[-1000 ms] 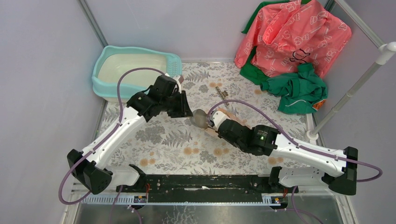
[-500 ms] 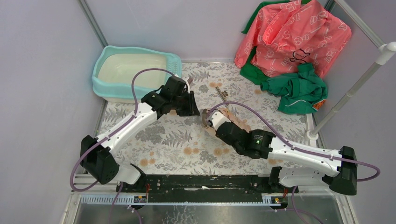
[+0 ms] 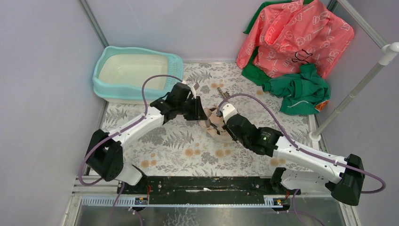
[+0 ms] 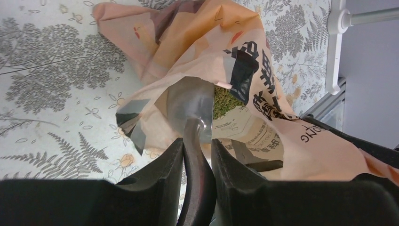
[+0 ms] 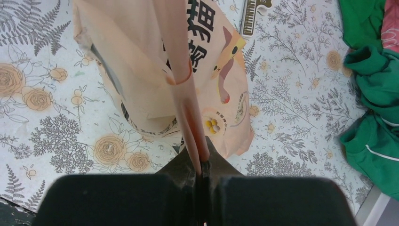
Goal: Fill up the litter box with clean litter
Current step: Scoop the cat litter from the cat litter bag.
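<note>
There, clean litter point(image 4: 225, 101) beyond left tool point(image 4: 196, 143)

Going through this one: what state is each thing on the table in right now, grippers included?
litter box: upright, no litter visible in its pan
litter bag: lying on the table, mouth open
clean litter: inside the bag
scoop: held, bowl inside the bag's mouth
left gripper: shut on the scoop's handle
right gripper: shut on the bag's edge
clothes: crumpled in a heap
</note>
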Available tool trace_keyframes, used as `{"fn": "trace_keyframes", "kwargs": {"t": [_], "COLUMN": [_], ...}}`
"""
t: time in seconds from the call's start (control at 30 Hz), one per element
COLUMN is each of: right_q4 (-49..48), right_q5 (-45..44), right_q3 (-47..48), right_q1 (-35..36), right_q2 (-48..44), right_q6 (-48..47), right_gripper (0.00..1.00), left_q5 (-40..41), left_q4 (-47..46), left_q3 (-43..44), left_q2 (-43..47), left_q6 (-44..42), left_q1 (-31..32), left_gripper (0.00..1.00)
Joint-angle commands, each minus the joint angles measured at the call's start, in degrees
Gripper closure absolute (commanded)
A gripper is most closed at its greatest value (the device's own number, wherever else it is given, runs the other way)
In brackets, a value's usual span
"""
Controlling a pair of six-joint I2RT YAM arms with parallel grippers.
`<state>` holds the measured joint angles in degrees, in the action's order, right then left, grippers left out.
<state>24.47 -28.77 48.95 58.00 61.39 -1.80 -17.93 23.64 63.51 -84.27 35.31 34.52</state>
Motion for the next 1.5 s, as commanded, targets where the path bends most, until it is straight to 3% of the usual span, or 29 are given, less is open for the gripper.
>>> {"fn": "trace_keyframes", "kwargs": {"t": [0.0, 0.53, 0.97, 1.2, 1.47], "right_q4": [-6.27, -9.93, -17.18, -17.18, -15.88], "right_q5": [0.08, -3.13, -0.84, -0.82, -1.04], "right_q3": [-0.22, -4.80, -4.92, -6.57, -8.51], "right_q1": [-2.30, -9.83, -18.18, -19.48, -19.50], "right_q2": [-1.53, -1.18, 2.86, 0.08, -3.80], "right_q6": [3.11, 10.28, 10.52, 10.66, 11.14], "right_gripper": [1.00, 1.00, 1.00, 1.00, 1.00], "left_q5": [-0.62, -7.51, -6.66, -11.39, -16.34], "left_q4": [-1.94, -21.70, -32.09, -39.81, -49.96], "left_q3": [-4.71, -8.97, -2.49, 1.65, -8.14], "left_q2": [-4.47, -16.23, -24.99, -32.88, -27.69], "left_q6": [-0.50, 4.50, 7.69, 11.55, 18.77], "left_q1": [0.36, 0.79, 0.72, 0.27, -1.70], "left_gripper": [0.97, 0.98, 0.98, 0.99, 0.99]}}
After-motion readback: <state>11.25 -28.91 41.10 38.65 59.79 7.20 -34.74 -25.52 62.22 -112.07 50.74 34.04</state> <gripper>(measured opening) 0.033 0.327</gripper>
